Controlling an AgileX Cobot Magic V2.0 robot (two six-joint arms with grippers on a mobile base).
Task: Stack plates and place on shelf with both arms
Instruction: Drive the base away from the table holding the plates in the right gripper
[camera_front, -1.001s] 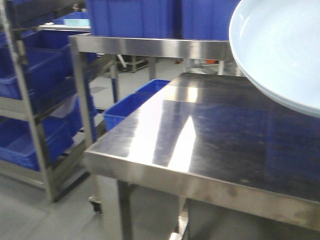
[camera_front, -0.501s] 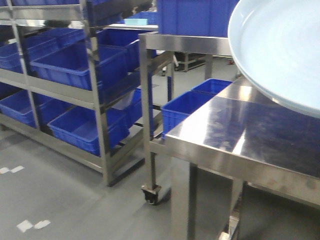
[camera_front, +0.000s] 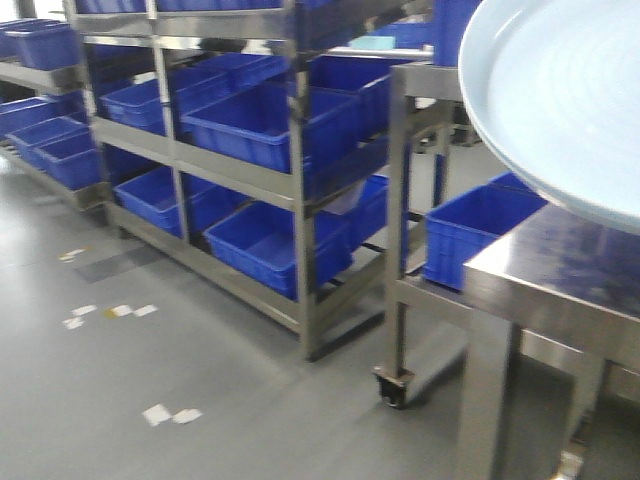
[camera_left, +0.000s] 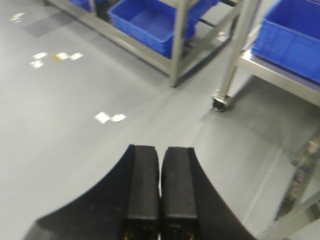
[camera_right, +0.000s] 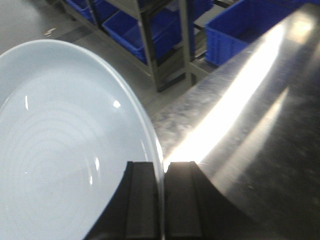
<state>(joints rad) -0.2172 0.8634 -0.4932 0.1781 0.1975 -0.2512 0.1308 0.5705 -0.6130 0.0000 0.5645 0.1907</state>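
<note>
I count one plate (camera_front: 560, 100) for certain, pale white-blue and glossy. Whether a second lies under it I cannot tell. It fills the top right of the front view and hangs above the corner of the steel counter (camera_front: 560, 270), cut off by the frame. My right pincer (camera_right: 162, 200) is clamped on its rim, one finger inside the dish and one outside. From that wrist the plate (camera_right: 65, 140) lies to the left and the counter (camera_right: 260, 115) to the right, with a bright streak of glare on the steel.

My left pincer (camera_left: 160, 190) has its two fingers pressed together with nothing between them, pointing over the grey floor (camera_left: 60, 150).

One steel rack (camera_front: 297, 200) stands to the left of the counter, holding blue crates (camera_front: 270, 245) on several levels, too many and too blurred for a sure count. Further racks with crates run off at far left. One more blue crate (camera_front: 480, 230) sits on a low shelf just beside the counter, under a taller steel frame. One caster wheel (camera_front: 393, 385) shows at that frame's leg.

The floor bears a few white tape marks (camera_front: 170, 413). It lies wide on the left, while the gap between the rack and the counter's edge is narrow
</note>
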